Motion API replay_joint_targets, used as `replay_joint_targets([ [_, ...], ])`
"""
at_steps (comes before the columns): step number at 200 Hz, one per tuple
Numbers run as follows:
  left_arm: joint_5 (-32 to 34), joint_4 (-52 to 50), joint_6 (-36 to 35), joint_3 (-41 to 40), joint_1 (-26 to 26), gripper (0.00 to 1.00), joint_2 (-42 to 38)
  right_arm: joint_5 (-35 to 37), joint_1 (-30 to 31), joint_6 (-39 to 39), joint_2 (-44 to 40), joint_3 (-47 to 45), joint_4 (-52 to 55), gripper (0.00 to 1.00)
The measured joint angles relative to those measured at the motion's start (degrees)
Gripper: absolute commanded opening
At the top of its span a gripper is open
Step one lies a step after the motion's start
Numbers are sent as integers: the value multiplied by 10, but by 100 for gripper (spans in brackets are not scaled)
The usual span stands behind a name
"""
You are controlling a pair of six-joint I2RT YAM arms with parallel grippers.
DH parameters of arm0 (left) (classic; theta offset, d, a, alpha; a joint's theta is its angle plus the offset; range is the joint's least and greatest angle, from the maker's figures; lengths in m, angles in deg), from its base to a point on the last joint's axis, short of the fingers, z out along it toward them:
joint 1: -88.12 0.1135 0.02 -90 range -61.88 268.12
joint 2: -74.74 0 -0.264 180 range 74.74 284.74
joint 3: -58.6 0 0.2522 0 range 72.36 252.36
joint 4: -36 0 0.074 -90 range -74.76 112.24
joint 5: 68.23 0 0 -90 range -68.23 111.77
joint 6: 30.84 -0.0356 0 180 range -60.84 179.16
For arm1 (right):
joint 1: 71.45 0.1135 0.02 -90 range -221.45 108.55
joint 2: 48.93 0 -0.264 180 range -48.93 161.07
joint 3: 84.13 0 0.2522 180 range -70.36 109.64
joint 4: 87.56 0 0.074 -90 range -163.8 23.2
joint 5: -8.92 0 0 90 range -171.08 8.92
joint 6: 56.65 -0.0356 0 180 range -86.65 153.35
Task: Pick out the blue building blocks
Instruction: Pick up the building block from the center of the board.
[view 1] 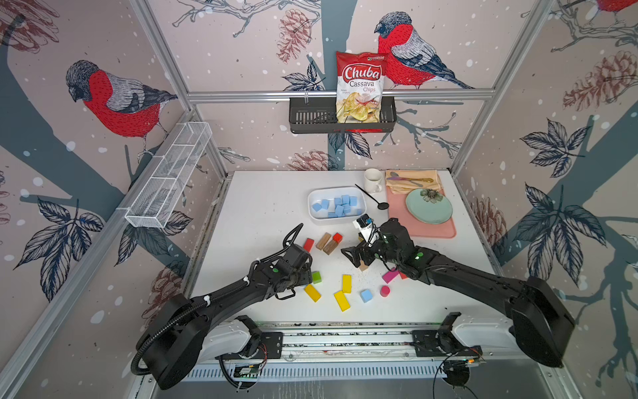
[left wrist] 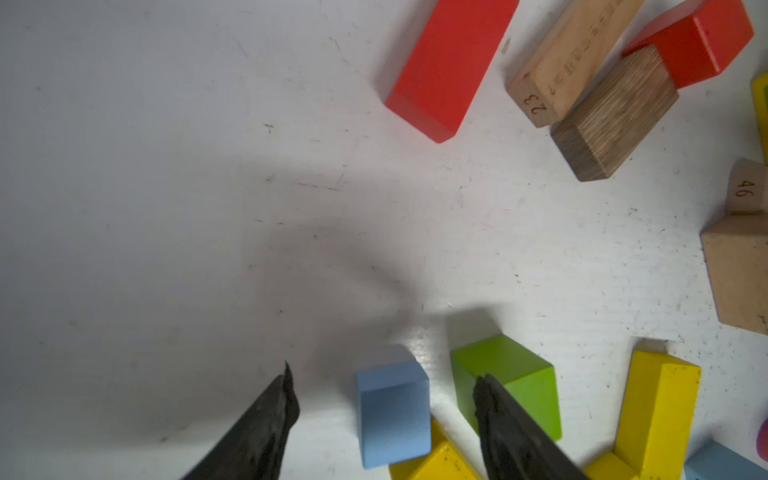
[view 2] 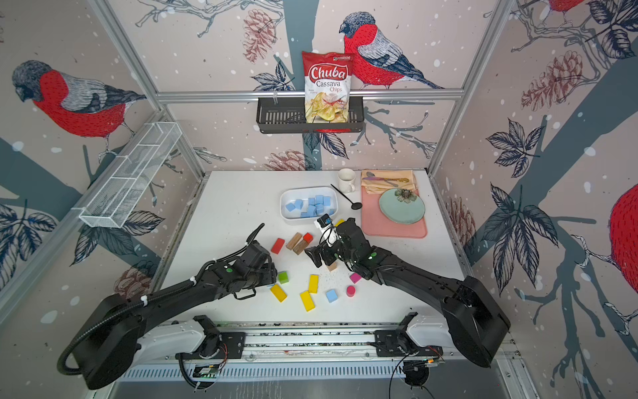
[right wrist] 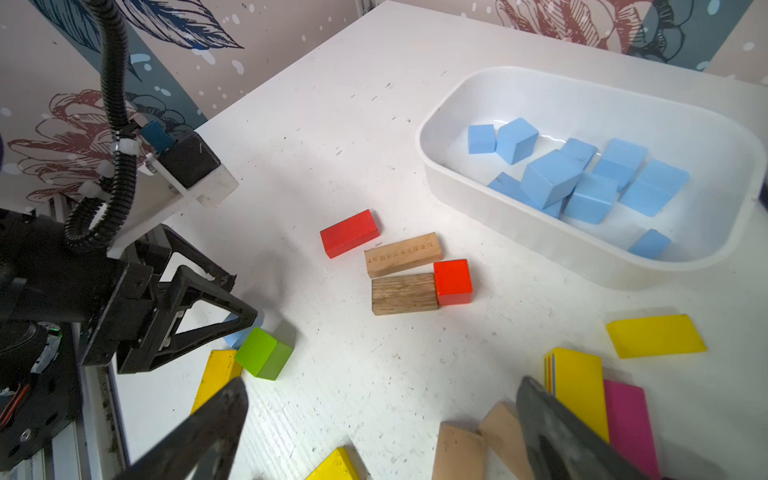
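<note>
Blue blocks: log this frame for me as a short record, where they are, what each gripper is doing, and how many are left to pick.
left gripper: open, jaws either side of the straddled blue block, gaps on both sides
right gripper: open, holding nothing
in tray: about ten blue blocks in the white tray
on table: straddled blue block, free blue block
neighbour: green block beside the straddled one
left to pick: two

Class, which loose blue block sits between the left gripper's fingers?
The blue cube beside the green block; the other blue block lies beside the red cylinder.
</note>
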Motion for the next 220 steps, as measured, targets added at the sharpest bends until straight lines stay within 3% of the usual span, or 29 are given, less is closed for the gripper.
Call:
replay_joint_targets([
  [162,4,21,19,-7,-19,46,37,0,8,12,14,7,1,99],
  [220,19,17,17,10,-36,27,66,0,8,12,17,7,1,99],
])
